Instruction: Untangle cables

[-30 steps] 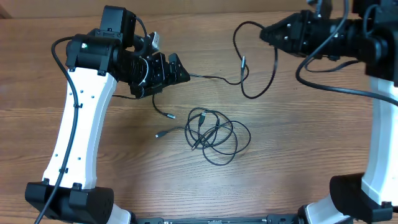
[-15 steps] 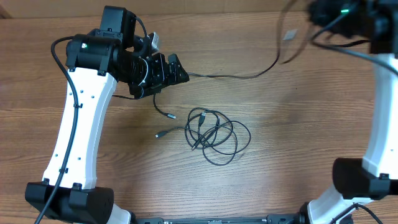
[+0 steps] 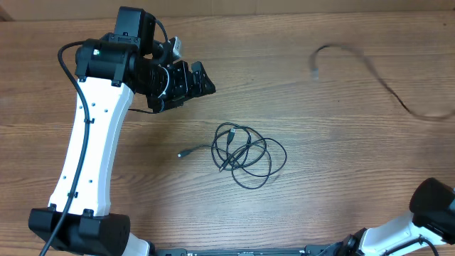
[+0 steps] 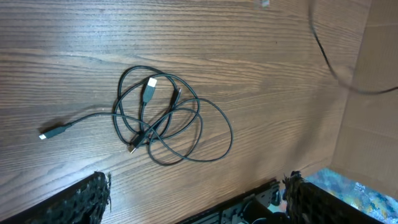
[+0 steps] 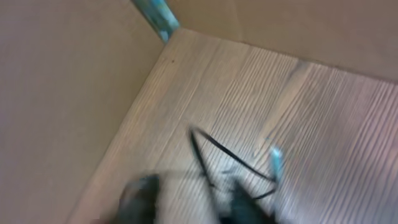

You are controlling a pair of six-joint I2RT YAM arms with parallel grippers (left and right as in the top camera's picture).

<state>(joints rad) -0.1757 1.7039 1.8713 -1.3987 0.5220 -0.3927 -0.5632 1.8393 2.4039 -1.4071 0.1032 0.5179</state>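
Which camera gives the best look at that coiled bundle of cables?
Left wrist: the coiled bundle looks largest and sharpest there. Overhead shows the bundle whole but smaller. Right wrist misses it.

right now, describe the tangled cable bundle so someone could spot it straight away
On the wooden table, look just right of the white left arm: mid-table lies the coiled bundle of thin black cable. One tail runs left to a small silver plug. Unlike the other cable, a single loose strand toward the far right, it loops over itself several times.
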